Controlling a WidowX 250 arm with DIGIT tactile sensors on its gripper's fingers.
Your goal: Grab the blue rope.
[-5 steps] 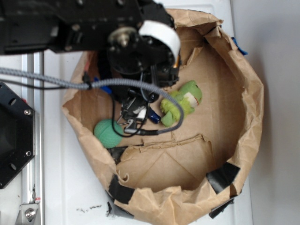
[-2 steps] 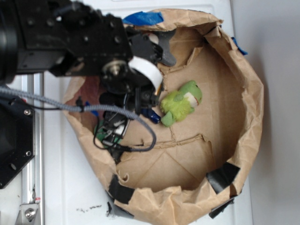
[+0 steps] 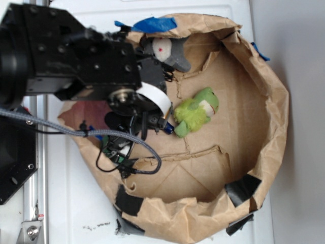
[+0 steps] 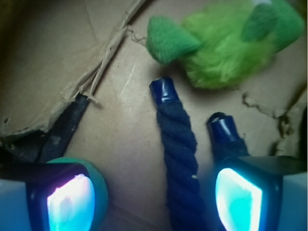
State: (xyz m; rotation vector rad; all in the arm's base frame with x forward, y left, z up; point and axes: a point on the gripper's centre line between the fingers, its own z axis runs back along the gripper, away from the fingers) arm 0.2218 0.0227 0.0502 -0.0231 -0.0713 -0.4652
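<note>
A paper bag (image 3: pixel 274 101), its walls rolled down and patched with black tape (image 3: pixel 242 190), lies open on a white table (image 3: pixel 66 208), and everything of note sits on its cardboard floor.

In the exterior view, the black arm (image 3: pixel 71 56) covers the left part of the bag. Beneath it a grey cable (image 3: pixel 61 128) loops across, and a bit of a green ball (image 3: pixel 107 147) shows under the wiring. At the top rim is a strip of blue tape (image 3: pixel 155 23), with a grey plush (image 3: pixel 170 51) just below it, against the bag's inner wall. Right of the arm, a green plush (image 3: pixel 195 113) lies near the middle of the floor. Only a short dark blue end of the rope (image 3: pixel 165 125) peeks out between the arm and the green plush.

In the wrist view, the gripper (image 4: pixel 154 192) has its fingers spread apart, one at the lower left and one at the lower right. The ball's teal edge (image 4: pixel 98 192) curves beside the left finger. One strand of the rope (image 4: pixel 180 154) runs up the gap between the fingers, closer to the right one. The second strand's capped end (image 4: pixel 222 129) rises just above the right finger. Both ends point toward the green plush (image 4: pixel 226 48), which lies just beyond them at the top right.
</note>
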